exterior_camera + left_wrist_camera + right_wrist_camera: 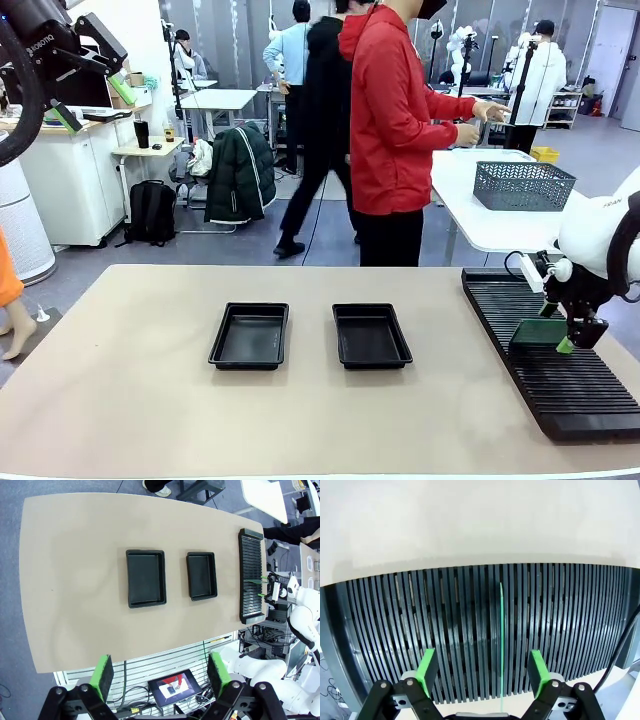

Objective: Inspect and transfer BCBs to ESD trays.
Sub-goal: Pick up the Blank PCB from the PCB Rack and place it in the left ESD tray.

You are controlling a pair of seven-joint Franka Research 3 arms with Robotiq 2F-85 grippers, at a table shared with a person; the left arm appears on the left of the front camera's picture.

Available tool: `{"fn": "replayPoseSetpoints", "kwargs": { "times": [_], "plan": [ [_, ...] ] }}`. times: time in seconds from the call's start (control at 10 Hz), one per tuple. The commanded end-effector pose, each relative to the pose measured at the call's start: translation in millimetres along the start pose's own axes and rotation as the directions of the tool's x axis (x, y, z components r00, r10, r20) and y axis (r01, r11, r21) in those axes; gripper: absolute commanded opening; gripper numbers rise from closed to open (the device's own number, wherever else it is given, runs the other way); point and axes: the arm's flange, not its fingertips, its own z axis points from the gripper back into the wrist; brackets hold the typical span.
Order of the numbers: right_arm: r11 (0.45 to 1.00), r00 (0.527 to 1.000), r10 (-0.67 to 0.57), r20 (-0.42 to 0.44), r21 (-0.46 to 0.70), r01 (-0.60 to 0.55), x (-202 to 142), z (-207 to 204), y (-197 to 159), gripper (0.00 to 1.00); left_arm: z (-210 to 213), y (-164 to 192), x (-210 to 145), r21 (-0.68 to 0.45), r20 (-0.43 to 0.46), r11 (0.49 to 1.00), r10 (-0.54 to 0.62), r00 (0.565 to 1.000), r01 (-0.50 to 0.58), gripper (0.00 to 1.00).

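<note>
At the table's right end, over the black slotted rack [580,395], I see my right gripper [482,667] with its fingers spread. One green BCB [501,640] stands on edge in a slot between them, clear of both pads, so nothing is gripped. Up high on the left, my left gripper [161,675] hangs wide open and holds nothing, looking down on the table [75,580]. Mid-table, the left ESD tray [250,337] sits just beside the right ESD tray [370,337], both well apart from the rack
</note>
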Motion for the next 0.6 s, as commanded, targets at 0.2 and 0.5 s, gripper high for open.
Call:
{"fn": "replayPoseSetpoints", "kwargs": {
  "times": [0.2,0.5],
  "plan": [
    [0.999,1.000,0.012,0.005,-0.045,-0.012,2.9,-8.5,-9.1,0.77,0.4,1.4,-0.2,0.002,0.001,1.000,-0.006,1.000,0.006,1.00],
    [0.998,1.000,0.022,0.013,-0.055,-0.021,4.2,-10.9,-14.1,0.65,0.4,1.4,-0.2,0.002,0.001,1.000,-0.006,1.000,0.006,1.00]
  ]
}}
